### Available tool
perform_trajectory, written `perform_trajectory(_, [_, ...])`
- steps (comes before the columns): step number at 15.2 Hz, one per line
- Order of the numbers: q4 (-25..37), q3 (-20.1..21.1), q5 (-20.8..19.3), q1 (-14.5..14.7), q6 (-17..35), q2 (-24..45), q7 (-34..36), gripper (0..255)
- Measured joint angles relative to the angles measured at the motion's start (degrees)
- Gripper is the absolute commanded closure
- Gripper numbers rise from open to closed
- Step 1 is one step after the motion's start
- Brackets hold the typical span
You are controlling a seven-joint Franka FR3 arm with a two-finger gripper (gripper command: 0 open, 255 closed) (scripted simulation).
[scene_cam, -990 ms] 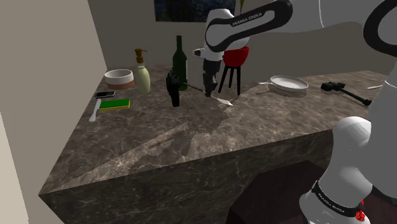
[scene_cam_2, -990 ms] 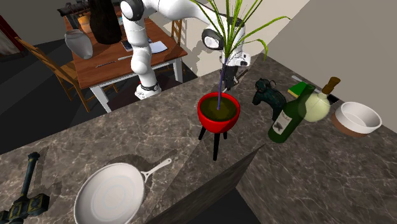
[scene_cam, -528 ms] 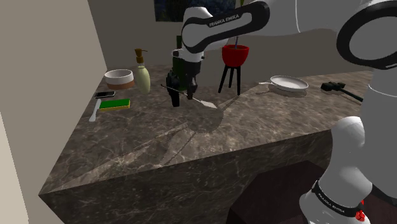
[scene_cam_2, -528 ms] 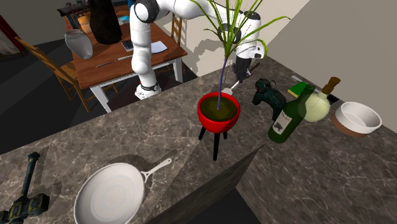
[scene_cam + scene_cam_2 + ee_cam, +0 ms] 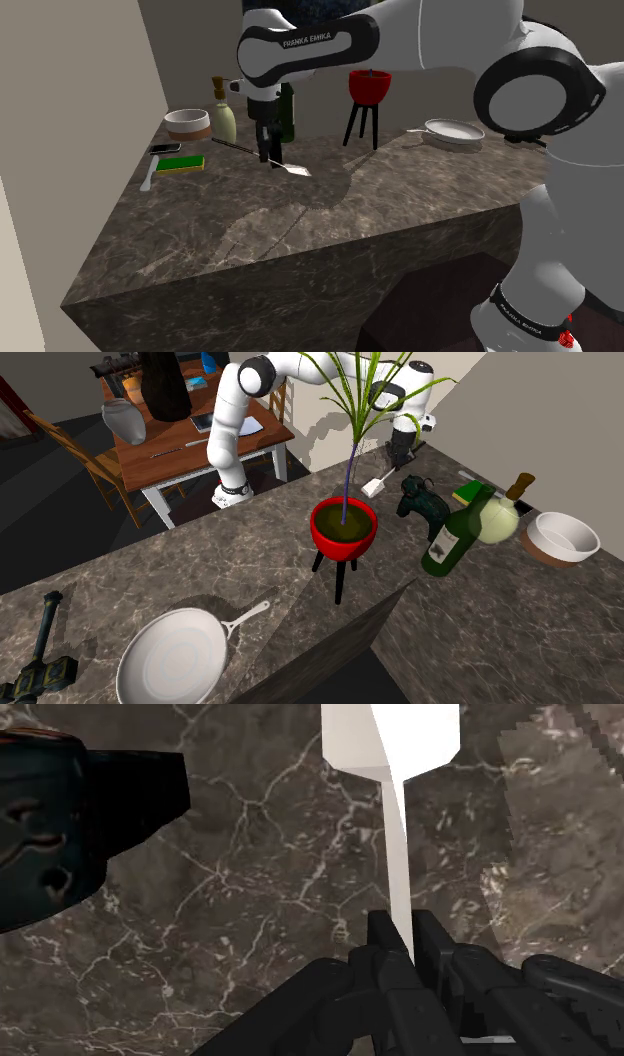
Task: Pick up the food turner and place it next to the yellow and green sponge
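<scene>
**Gripper.** You have the gripper [image 5: 265, 150] clenched on the thin handle of the food turner [image 5: 297, 171]. The wrist view shows both black fingers [image 5: 380, 936] pressed against the white handle, with the blade [image 5: 390, 734] sticking out past them.

**Task object.** The turner is white and hangs tilted over the dark marble countertop [image 5: 300, 240]. Its blade is low and to the shoulder view's right, and the handle end rises to the left. In the wrist view the blade's shadow falls apart from the blade, so it is off the stone.

**Target.** The yellow and green sponge [image 5: 183, 163] lies flat near the counter's far left corner, to the shoulder view's left of the gripper and apart from the turner. A dark flat object [image 5: 165, 148] lies just beyond it, and a white utensil [image 5: 147, 180] lies beside it at the counter edge.

**Obstructions.**
- A dark horse figurine [image 5: 420, 507] stands just beside the gripper, between the turner and the green wine bottle [image 5: 455, 532].
- A soap dispenser [image 5: 223, 115] and a white bowl [image 5: 187, 122] stand on the far side of the sponge.

**Other items.**
- A red plant pot [image 5: 344, 525] stands on a black tripod at mid-counter.
- A white frying pan [image 5: 175, 657] sits well apart on the shoulder view's right.
- A black tool [image 5: 40, 652] lies past the pan.
</scene>
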Motion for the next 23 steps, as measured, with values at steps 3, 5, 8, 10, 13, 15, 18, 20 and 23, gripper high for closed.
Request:
perform_trajectory(3, [9.01,1.3,1.42,-0.21,-3.11,5.91,2.59,255])
perform_trajectory(5, [16.25,2.08,2.29,-0.93,-5.94,10.14,4.2,255])
perform_trajectory(8, [28.95,3.49,3.7,-2.68,-10.41,18.09,6.74,255])
perform_trajectory(10, [29.12,3.67,3.84,-2.52,-9.73,18.95,6.99,255])
perform_trajectory(13, [25.8,3.6,3.79,-1.77,-7.17,18.3,6.72,255])
perform_trajectory(15, [23.79,3.59,3.81,-1.34,-5.45,18.07,6.54,255])
perform_trajectory(18, [21.56,3.61,3.89,-0.96,-3.33,18.05,6.26,255])
perform_trajectory(20, [20.37,3.68,4.04,-0.89,-1.85,18.4,5.99,255])
perform_trajectory(23, [18.07,3.76,4.18,-0.46,0.45,18.47,5.74,255])
